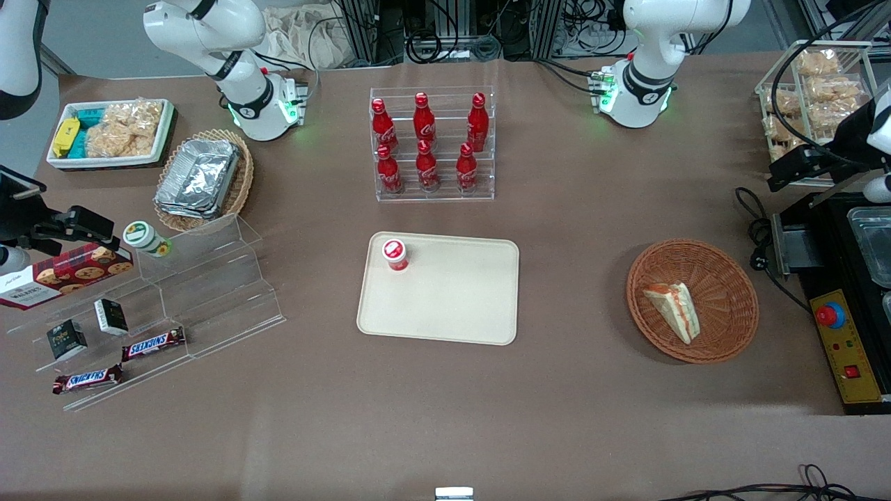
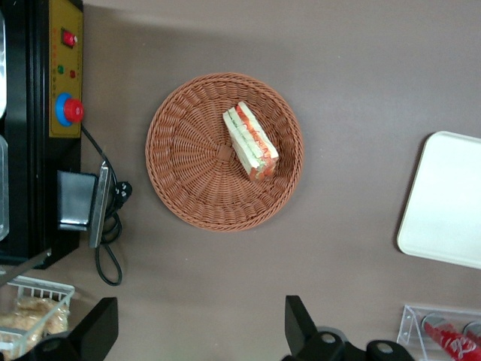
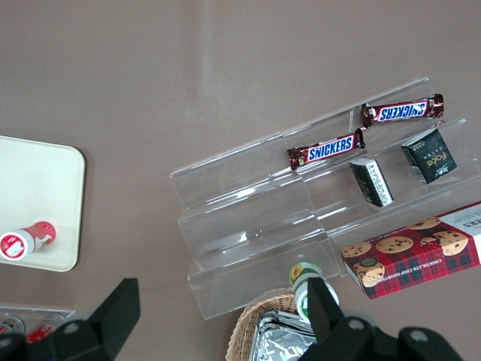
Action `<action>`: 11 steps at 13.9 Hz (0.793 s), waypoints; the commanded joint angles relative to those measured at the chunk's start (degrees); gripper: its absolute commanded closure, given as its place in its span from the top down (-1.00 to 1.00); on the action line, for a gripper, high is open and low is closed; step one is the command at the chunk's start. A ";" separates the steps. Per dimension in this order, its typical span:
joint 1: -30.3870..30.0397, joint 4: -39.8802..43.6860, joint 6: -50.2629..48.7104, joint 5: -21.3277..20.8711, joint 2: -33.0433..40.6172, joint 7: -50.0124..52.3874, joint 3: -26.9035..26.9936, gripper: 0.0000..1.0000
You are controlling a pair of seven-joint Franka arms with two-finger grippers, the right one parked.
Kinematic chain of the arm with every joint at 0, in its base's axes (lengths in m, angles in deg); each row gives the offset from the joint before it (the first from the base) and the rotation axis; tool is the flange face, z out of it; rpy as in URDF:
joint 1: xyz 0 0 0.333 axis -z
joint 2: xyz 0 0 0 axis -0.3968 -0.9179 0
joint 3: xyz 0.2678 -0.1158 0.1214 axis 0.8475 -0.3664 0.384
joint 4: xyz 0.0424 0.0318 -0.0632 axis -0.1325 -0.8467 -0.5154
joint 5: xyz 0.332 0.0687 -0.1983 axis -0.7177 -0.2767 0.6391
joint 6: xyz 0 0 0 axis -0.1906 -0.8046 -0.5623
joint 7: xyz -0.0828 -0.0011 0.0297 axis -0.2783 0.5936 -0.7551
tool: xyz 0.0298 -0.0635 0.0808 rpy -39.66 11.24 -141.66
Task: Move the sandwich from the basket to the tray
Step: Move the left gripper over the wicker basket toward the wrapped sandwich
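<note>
While the sandwich (image 2: 250, 141) lies on its side in the basket (image 2: 180, 177), near the desk edge at the working arm's end, the gripper (image 2: 201, 331) hangs high above the table beside it, wide open and empty. I think it waits there to drop down. The tray (image 1: 445, 296), mid-desk, has room beside a small cup (image 1: 395, 254).

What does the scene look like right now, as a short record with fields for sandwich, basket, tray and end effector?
sandwich: lying in the basket, untouched
basket: toward the working arm's end of the table, holds only the sandwich
tray: mid-table, a red-capped cup standing on one corner
end effector: open, empty, high above the table beside the basket
task state: pick not yet begun
</note>
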 commanded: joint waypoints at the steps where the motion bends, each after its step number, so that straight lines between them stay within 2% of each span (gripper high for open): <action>1: 0.41 2.90 -3.12 -0.99 -1.36 -2.09 0.12 1.00; 5: -0.29 3.25 -2.95 -0.03 -3.38 -0.96 0.47 1.00; 11: 2.43 2.90 2.92 -0.90 -12.86 11.59 -0.41 1.00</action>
